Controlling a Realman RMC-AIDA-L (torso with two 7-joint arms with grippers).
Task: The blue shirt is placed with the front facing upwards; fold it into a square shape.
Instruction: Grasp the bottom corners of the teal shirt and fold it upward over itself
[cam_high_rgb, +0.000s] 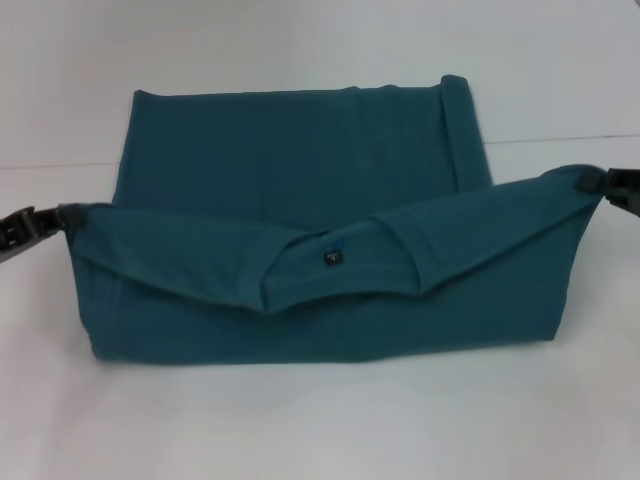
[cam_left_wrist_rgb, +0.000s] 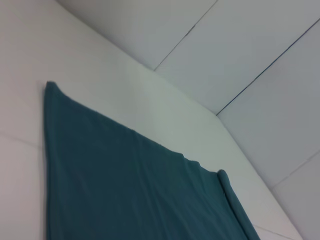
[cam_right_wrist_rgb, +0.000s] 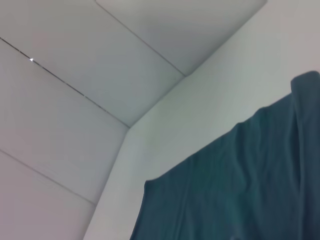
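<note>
the dark teal-blue cotton short-sleeved shirt (cam_high_rgb: 300, 170) lies mid-table on the white table top (cam_high_rgb: 320, 420), partway folded. judged from its outline, both sleeved sides are already turned in, leaving a long band; the collar end with its small dark inner label (cam_high_rgb: 332, 257) is lifted and carried over the body, sagging between the two arms.

left gripper (cam_high_rgb: 50, 222) sits at 9 o'clock of the cloth, jaws clenched on the upper left corner. right gripper (cam_high_rgb: 600, 185) sits at 3 o'clock, jaws clenched on the upper right corner, held a little higher. the lifted edge droops at centre, toward 6 o'clock.

left to do, in my estimate: lay this raised end flat so its edge meets the far hem at 12 o'clock, let go, check squareness.

only the head view shows the grippers and the label. left wrist view shows only the flat far layer and a rolled ridge along one side edge (cam_left_wrist_rgb: 232, 200). right wrist view shows the flat far layer and a white wall panel (cam_right_wrist_rgb: 75, 100), no fingers.
</note>
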